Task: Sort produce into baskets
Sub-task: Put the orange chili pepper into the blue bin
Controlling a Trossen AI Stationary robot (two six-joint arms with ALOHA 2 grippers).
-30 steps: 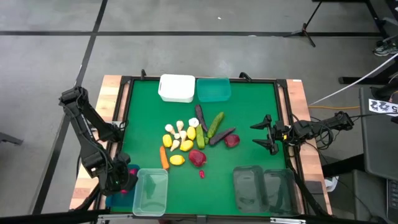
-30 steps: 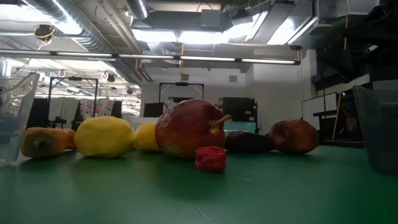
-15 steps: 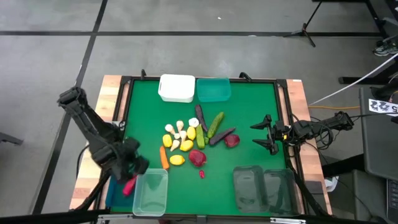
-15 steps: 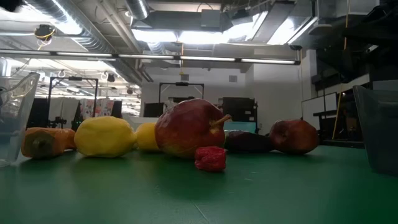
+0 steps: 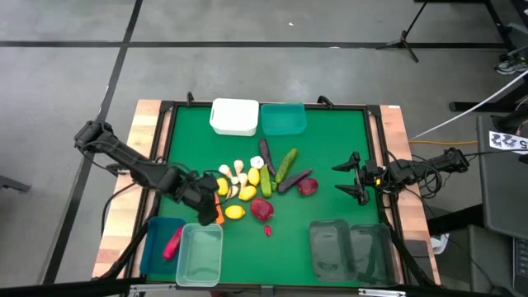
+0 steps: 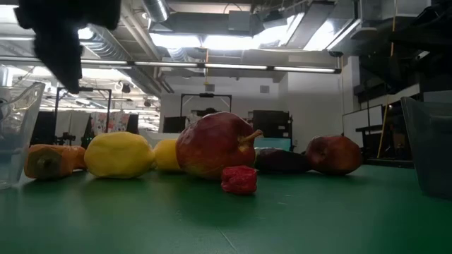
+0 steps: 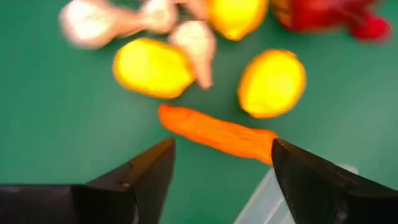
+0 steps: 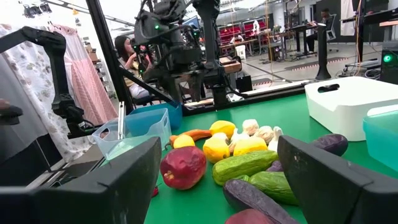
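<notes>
The blue bin [image 5: 155, 244] holds one red chilli [image 5: 172, 242]. The left gripper [image 5: 206, 200], fingers spread and empty, hovers over the single carrot [image 5: 218, 209]. Beside it lie four lemons [image 5: 235, 212] (several garlic bulbs among them), two cucumbers [image 5: 285, 164], two apples [image 5: 261, 209]. The right gripper [image 5: 350, 177] waits spread at the tabletop [image 5: 330, 148] edge.

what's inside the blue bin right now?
One red chilli lies in the blue bin. The clear bin beside it hides nothing of its floor; nothing else shows inside.
</notes>
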